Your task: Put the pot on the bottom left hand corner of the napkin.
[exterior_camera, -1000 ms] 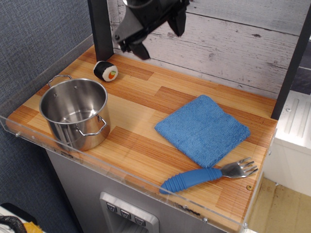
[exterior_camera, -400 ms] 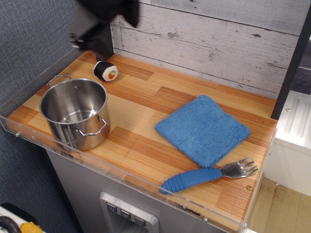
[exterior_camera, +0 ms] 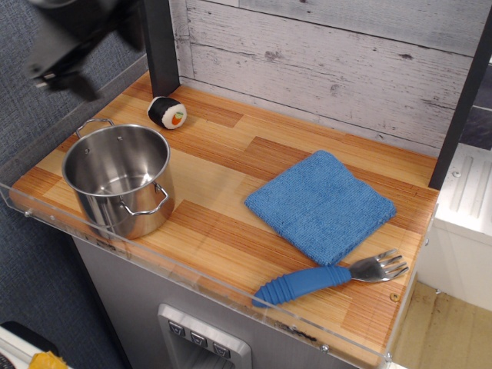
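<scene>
The shiny steel pot [exterior_camera: 118, 179] stands upright and empty at the front left of the wooden counter, its wire loop handles pointing back-left and front-right. The blue terry napkin [exterior_camera: 320, 204] lies flat, turned like a diamond, right of centre and well apart from the pot. My gripper [exterior_camera: 65, 77] is a dark motion-blurred shape at the top left, high above the counter's left edge and up-left of the pot. Its fingers look spread and hold nothing.
A toy sushi roll [exterior_camera: 167, 112] sits behind the pot near a black post [exterior_camera: 161, 46]. A blue-handled fork [exterior_camera: 330, 278] lies in front of the napkin. A clear acrylic rim [exterior_camera: 192, 269] runs along the counter's front and left edges. A plank wall stands behind.
The gripper has swept left across the top, from above the sushi roll to over the counter's left edge. Pot, napkin, fork and sushi have not moved.
</scene>
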